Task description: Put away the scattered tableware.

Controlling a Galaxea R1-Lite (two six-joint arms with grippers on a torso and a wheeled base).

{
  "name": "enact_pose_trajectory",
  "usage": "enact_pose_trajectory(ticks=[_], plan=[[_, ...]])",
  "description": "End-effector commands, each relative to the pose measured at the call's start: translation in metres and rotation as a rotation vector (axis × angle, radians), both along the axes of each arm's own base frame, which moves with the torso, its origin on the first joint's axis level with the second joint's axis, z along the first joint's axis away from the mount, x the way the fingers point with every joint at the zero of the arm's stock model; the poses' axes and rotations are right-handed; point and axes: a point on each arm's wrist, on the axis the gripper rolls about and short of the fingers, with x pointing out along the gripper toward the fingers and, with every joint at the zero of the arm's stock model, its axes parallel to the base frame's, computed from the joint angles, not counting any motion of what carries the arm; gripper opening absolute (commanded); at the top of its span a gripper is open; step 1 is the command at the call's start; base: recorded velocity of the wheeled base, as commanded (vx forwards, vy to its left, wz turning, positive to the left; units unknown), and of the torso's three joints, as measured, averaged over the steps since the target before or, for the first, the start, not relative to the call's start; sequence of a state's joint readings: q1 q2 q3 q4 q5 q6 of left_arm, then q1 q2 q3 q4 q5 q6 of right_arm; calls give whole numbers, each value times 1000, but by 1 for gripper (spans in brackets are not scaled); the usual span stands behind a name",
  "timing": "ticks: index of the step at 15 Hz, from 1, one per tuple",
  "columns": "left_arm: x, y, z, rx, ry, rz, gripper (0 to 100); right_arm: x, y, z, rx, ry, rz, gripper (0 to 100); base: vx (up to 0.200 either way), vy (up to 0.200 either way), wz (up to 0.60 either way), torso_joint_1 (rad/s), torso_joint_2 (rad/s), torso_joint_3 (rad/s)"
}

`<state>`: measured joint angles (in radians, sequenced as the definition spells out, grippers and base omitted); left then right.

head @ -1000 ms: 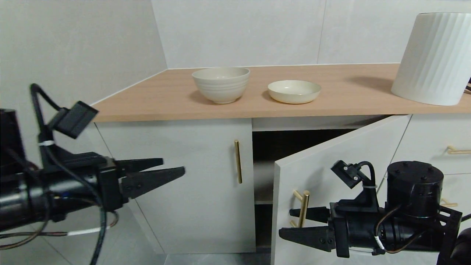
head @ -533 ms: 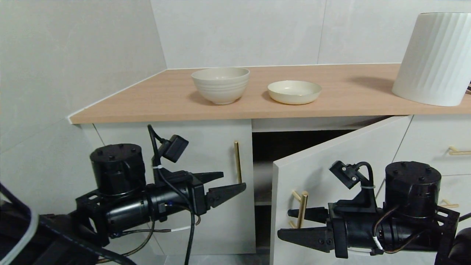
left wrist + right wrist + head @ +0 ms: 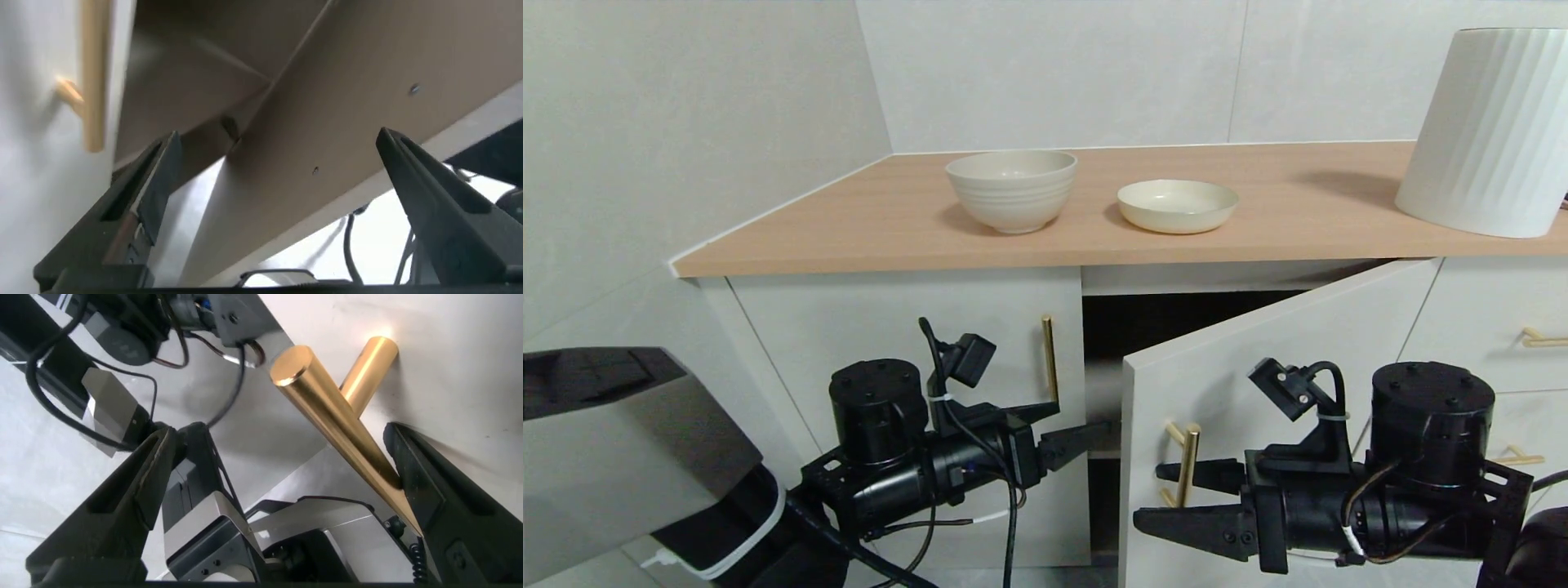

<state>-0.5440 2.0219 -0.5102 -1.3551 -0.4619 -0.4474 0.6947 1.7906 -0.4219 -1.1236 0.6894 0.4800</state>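
Atop the cupboards: wooden worktop, running out of frame on the right.
Ribbed white vessel: stands on the worktop's right end, its side cut off by the frame edge.
Cupboard door: swung partly open under the worktop. The opening behind it is dark, and its contents are hard to make out.
Right gripper: low in front of the open door, jaws spread. The brass handle lies between them; whether they touch it is unclear.
Left gripper: points at the gap beside the closed door, jaws spread.
Bowl: upright on the worktop, toward its left.
Dish: shallow, right of the bowl and apart from it.
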Motion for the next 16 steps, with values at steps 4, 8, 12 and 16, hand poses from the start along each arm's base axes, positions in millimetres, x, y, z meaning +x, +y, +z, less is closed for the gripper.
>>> enact_pose_trajectory(ticks=[4, 8, 12, 16], plan=[[5, -9, -2, 0, -11, 13, 0, 0, 3, -4, -9, 12, 7, 100, 0, 0, 0, 0, 0, 0], [10, -27, -2, -18, -89, -30, 0, 1, 3, -6, -10, 12, 6, 100, 0, 0, 0, 0, 0, 0], [15, -46, -23, 23, -211, -76, 0, 1, 3, -7, -12, 14, 4, 100, 0, 0, 0, 0, 0, 0], [9, -51, -20, -7, -250, -98, 0, 2, 3, -6, 0, -2, -3, 100, 0, 0, 0, 0, 0, 0]])
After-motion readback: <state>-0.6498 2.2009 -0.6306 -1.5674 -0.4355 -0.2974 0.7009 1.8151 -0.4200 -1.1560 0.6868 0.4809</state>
